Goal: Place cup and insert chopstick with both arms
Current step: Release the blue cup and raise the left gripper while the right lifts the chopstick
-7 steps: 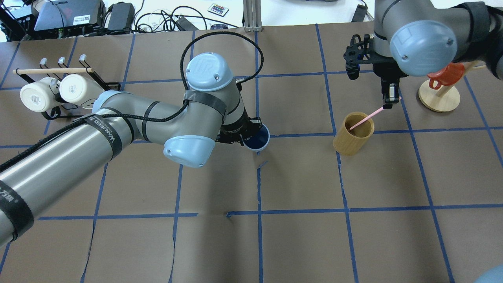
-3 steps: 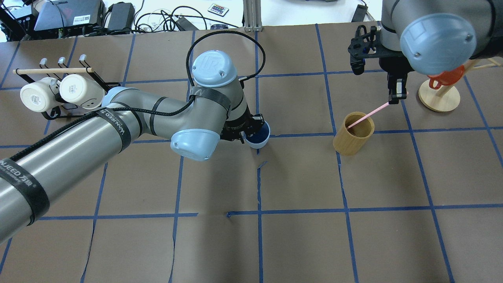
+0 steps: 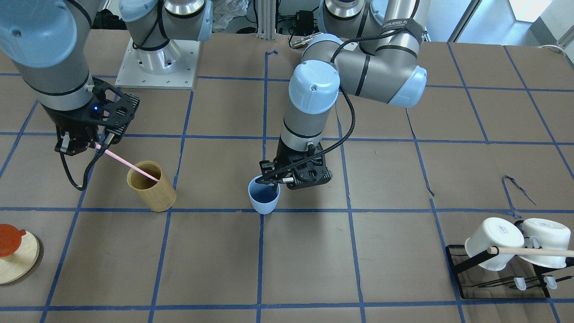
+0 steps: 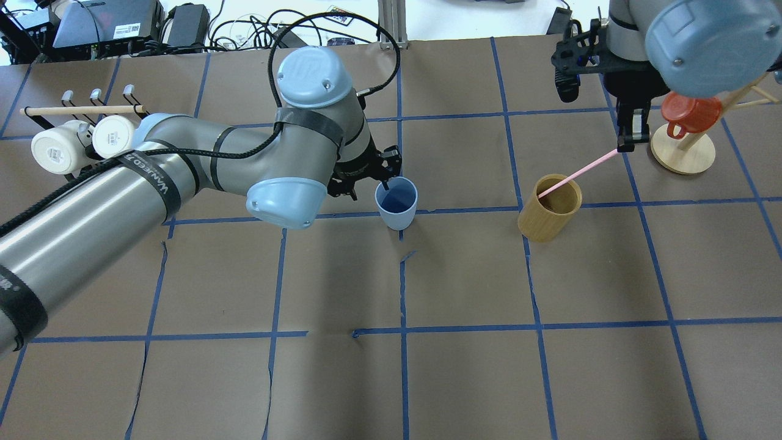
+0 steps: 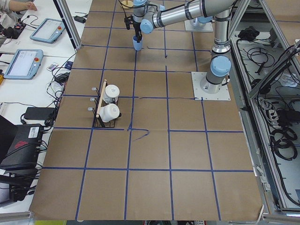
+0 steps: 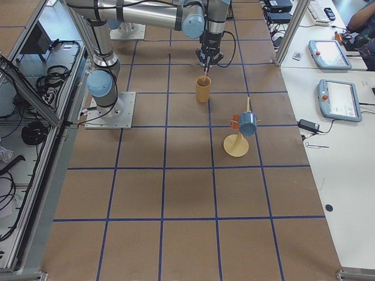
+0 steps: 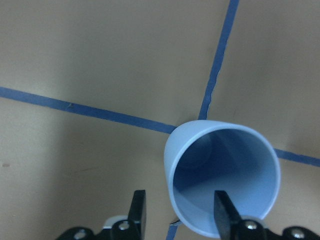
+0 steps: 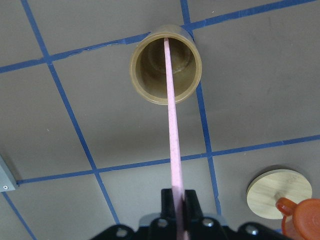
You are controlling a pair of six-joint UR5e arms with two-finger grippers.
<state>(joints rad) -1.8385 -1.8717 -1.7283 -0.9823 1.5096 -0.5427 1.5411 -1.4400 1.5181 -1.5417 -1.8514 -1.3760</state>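
Observation:
The light-blue cup [image 4: 397,208] stands upright on the table near a tape crossing, also in the front view [image 3: 264,199]. My left gripper [image 4: 383,178] is open just above its rim. In the left wrist view one finger [image 7: 222,215] is above the cup's mouth and the other beside it, both clear of the wall. My right gripper [image 4: 624,145] is shut on the top of the pink chopstick [image 4: 577,173]. The stick slants down into the tan bamboo holder [image 4: 547,220], as the right wrist view shows [image 8: 171,115].
A black rack with two white mugs [image 4: 79,143] and a wooden rod sits at the far left. A round wooden stand [image 4: 683,153] with a red cup hangs close to my right gripper. Cables and devices lie beyond the table's far edge.
My left gripper has risen and drawn back, so the whole cup now shows. My right gripper has moved up and to the right, drawing the chopstick further out of the holder.

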